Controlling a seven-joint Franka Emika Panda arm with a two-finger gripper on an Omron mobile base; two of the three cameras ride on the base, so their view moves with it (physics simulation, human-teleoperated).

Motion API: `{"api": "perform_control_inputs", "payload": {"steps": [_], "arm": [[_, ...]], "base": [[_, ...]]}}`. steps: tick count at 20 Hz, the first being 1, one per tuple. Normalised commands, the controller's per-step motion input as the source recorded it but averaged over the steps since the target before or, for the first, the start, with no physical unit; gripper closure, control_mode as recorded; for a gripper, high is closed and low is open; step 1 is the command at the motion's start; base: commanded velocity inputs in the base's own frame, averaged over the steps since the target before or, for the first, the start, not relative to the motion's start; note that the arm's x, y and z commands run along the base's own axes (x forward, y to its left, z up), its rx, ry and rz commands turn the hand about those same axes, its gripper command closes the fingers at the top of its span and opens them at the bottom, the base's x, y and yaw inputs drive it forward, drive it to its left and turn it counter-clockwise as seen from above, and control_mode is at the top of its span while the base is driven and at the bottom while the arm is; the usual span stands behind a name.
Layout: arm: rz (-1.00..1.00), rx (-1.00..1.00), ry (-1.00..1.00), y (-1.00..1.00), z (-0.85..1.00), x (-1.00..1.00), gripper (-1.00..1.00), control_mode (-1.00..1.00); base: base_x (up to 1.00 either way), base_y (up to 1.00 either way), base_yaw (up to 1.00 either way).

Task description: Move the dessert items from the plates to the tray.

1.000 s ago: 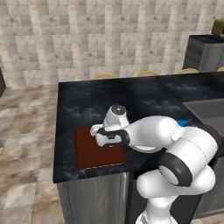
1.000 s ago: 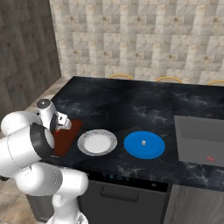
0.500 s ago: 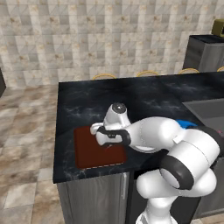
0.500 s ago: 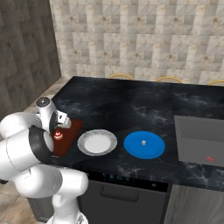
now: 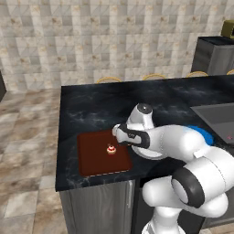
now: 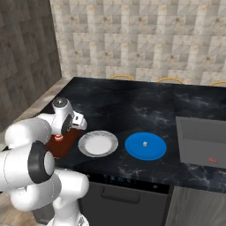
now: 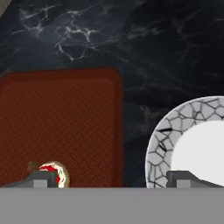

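1. One cupcake (image 5: pixel 110 149) sits on the tray (image 5: pixel 93 157), near its middle.
2. The hand (image 7: pixel 111 177) hangs over the tray's right edge, fingers spread wide and holding nothing.
3. The grey plate (image 6: pixel 98 143) lies bare beside the tray.
4. The blue plate (image 6: pixel 145 146) carries the pale block (image 6: pixel 144 143).
5. All rest on the dark tabletop (image 6: pixel 132 106).

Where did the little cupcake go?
The cupcake sits on the brown tray, in the left base view just left of the claw.
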Motion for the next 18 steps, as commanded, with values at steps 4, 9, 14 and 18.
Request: {"api": "perform_control_inputs", "payload": {"steps": [4, 9, 14, 18], "arm": [[-0.06, 0.0, 0.0, -1.0, 0.0, 0.0, -1.0, -1.0], [-0.09, 0.0, 0.0, -1.0, 0.0, 0.05, -1.0, -1.0], [-0.14, 0.0, 0.0, -1.0, 0.0, 0.17, -1.0, -1.0], [-0.17, -0.01, 0.0, -1.0, 0.0, 0.19, -1.0, -1.0]], "base": [[0.0, 0.0, 0.0], [0.0, 0.0, 0.0], [0.0, 0.0, 0.0], [0.0, 0.0, 0.0]]}}
